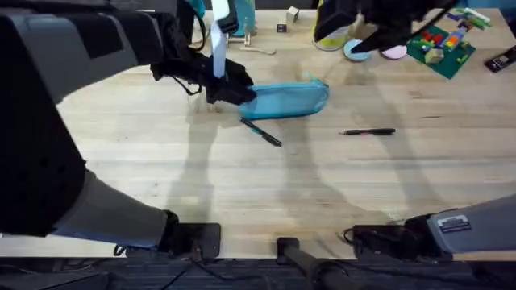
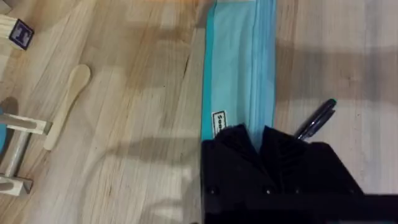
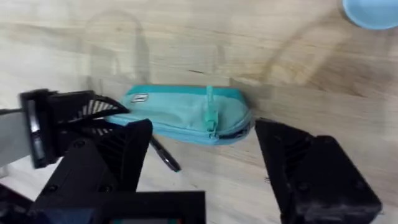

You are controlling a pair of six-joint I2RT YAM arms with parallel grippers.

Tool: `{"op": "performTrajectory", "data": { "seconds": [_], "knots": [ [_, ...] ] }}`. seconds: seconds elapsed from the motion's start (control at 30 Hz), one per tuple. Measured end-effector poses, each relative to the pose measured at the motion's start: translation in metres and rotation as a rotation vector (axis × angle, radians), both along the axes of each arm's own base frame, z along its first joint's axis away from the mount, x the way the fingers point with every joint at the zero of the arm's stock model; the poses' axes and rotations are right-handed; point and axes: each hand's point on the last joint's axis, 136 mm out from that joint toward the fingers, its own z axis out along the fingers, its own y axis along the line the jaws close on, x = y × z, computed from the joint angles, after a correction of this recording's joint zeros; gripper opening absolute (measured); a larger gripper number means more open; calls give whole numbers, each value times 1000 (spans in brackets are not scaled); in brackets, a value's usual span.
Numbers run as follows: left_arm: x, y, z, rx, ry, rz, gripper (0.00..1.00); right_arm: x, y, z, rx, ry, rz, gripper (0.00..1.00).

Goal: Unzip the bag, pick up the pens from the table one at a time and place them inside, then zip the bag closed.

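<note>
Now the elongated turquoise fabric pouch [image 1: 289, 100] is lying lengthwise on the light wooden butcher-block counter [image 1: 242, 185], toward its far middle. The left hand [image 1: 230, 89] is sitting over the pouch's left end; in the left wrist view its black fingers [image 2: 233, 140] are pressing down on either side of the end that carries a small white label, close together, apparently pinching the fabric there. The pouch's zipper line is running away from that hand along the pouch's length. The right hand [image 3: 202, 149] is hovering above the counter beyond the pouch's other end, its two black fingers spread wide and holding nothing; seen from the right wrist, the pouch is lying between and past those fingers, with a turquoise zipper pull [image 3: 210, 112] resting near its far end from the left hand and the left hand sitting at its labelled end.

One thin dark pen with a teal tip [image 1: 260, 131] is lying at a slant on the counter just in front of the pouch's left end, near the left hand. A second thin black pen [image 1: 367, 131] is lying flat, well to the right, apart from both hands and from the pouch.
</note>
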Motion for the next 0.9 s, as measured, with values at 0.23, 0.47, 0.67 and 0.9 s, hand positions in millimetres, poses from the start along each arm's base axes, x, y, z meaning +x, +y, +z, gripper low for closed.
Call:
{"op": "performTrajectory", "data": {
  "seconds": [0.23, 0.47, 0.67, 0.9],
  "knots": [
    [0, 0, 0, 0, 0, 0, 43, -1, 17, -32, -74, 74, 3, 996],
    [0, 0, 0, 0, 0, 0, 43, 1, 21, -77, -121, 189, -19, 996],
    [0, 0, 0, 0, 0, 0, 43, -4, 32, -105, -146, 255, 10, 996],
    [0, 0, 0, 0, 0, 0, 43, -6, 35, -112, -166, 266, 20, 948]
  ]
}}
